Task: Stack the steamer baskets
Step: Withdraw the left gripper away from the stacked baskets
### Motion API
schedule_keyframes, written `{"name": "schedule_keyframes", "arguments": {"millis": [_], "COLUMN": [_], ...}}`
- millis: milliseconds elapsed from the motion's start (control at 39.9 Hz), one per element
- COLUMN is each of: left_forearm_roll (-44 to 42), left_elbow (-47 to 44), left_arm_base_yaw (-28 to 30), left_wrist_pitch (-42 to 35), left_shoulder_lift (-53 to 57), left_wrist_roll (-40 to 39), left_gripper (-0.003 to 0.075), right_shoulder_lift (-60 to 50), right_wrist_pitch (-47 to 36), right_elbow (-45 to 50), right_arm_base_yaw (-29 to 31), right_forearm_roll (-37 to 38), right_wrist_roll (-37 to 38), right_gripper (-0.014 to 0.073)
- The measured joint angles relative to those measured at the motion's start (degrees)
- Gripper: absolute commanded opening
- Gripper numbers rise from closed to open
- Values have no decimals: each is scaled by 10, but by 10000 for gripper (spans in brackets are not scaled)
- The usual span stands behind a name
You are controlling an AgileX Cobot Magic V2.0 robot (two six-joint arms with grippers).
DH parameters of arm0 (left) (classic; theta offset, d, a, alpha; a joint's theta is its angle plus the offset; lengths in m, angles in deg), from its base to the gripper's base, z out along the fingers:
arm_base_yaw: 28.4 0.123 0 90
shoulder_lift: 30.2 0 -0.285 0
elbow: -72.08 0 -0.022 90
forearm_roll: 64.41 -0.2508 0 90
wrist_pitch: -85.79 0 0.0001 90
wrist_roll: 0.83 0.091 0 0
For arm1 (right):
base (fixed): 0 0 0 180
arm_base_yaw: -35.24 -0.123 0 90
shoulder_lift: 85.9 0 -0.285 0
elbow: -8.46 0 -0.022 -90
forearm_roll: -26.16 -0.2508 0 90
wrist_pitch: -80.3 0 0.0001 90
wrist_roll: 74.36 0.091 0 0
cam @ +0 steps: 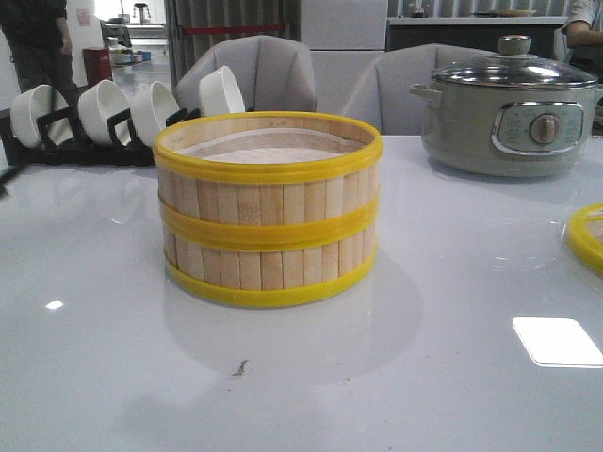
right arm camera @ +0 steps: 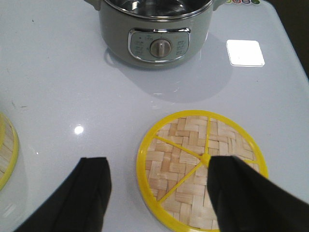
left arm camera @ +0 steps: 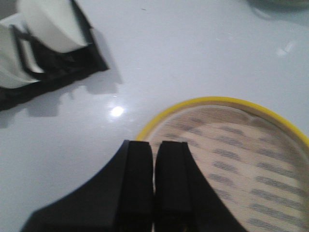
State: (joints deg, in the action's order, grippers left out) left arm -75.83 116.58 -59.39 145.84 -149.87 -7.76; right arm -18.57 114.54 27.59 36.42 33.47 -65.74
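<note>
Two steamer baskets (cam: 268,207) with pale slat walls and yellow rims stand stacked in the middle of the table. The top basket's slatted inside shows in the left wrist view (left arm camera: 231,154). My left gripper (left arm camera: 155,150) is shut and empty above that basket's rim. The woven yellow-rimmed lid (right arm camera: 193,166) lies flat on the table at the right; its edge shows in the front view (cam: 589,235). My right gripper (right arm camera: 161,169) is open above the lid's left rim, one finger over the lid and one over bare table. A blurred part of my left gripper shows at the left edge of the front view.
A grey electric pot (cam: 509,113) with a glass lid stands at the back right, also in the right wrist view (right arm camera: 157,31). A black rack of white bowls (cam: 113,118) stands at the back left. Grey chairs (cam: 273,71) are behind the table.
</note>
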Motion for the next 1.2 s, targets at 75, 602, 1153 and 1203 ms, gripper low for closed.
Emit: {"name": "schedule_keyframes", "arguments": {"millis": [75, 602, 1153, 1203], "left_forearm_roll": [1, 39, 84, 85], "left_elbow": [-1, -314, -816, -848], "left_arm_base_yaw": [41, 252, 270, 270], "left_wrist_pitch": [5, -74, -273, -277], "left_shoulder_lift": [32, 335, 697, 722], "left_wrist_roll": [0, -1, -3, -3], "left_gripper": [94, 94, 94, 94], "right_shoulder_lift": [0, 0, 0, 0], "right_wrist_pitch": [0, 1, 1, 1], "right_elbow": [0, 0, 0, 0], "right_arm_base_yaw": [0, 0, 0, 0], "right_forearm_roll": [0, 0, 0, 0], "right_wrist_roll": [0, 0, 0, 0], "right_gripper": [539, 539, 539, 539]}}
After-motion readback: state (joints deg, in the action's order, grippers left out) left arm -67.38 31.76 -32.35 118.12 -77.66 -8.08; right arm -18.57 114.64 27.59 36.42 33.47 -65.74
